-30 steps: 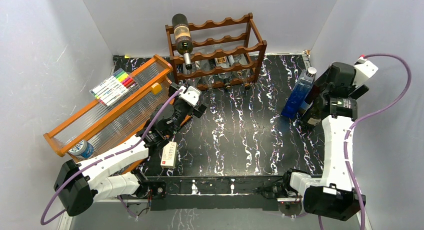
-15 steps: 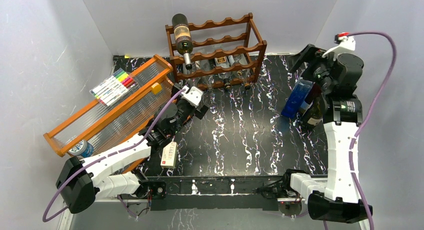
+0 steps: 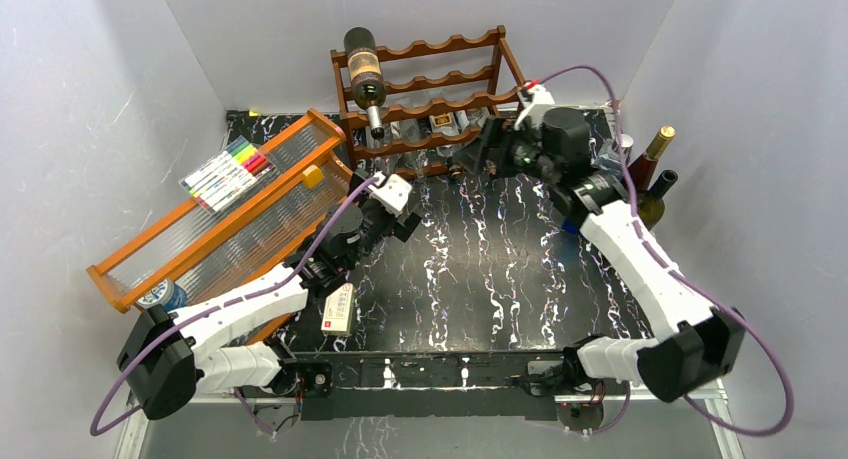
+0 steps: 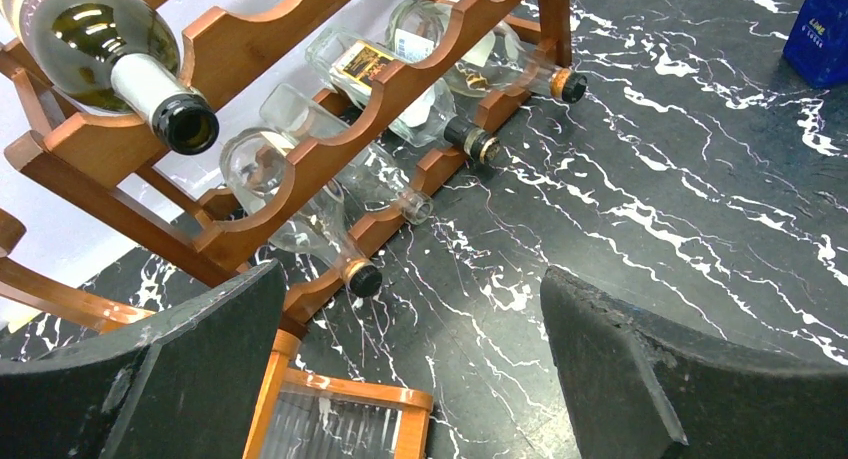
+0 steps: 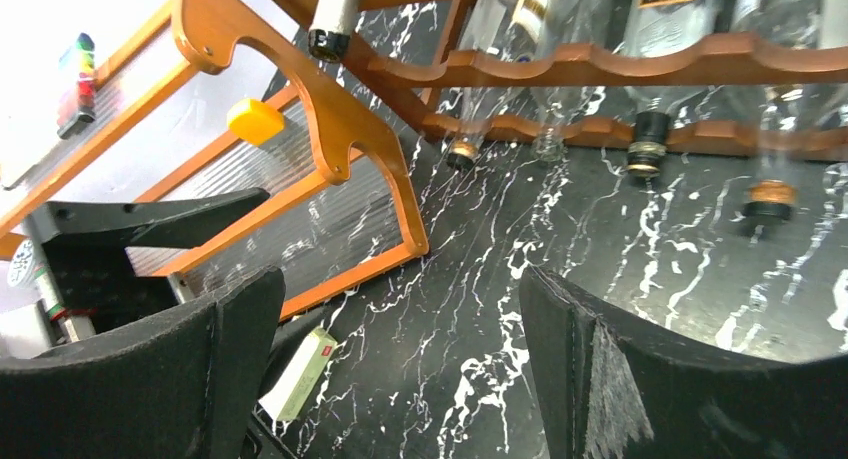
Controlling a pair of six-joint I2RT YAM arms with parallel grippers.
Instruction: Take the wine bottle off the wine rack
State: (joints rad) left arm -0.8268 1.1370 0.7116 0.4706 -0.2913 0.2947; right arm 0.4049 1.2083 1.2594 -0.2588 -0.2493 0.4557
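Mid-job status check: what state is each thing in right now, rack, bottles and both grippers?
wine rack, upright.
dark wine bottle, lying in an upper left slot of the rack, neck toward the arms, ungripped.
clear bottles, four lying in the bottom tier.
left gripper, open, empty, facing the rack.
right gripper, open, empty, near the rack.
three bottles at right, standing upright.

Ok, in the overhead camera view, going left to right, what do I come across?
Blue roll → coloured markers → yellow block → wine rack → gold-capped bottle.
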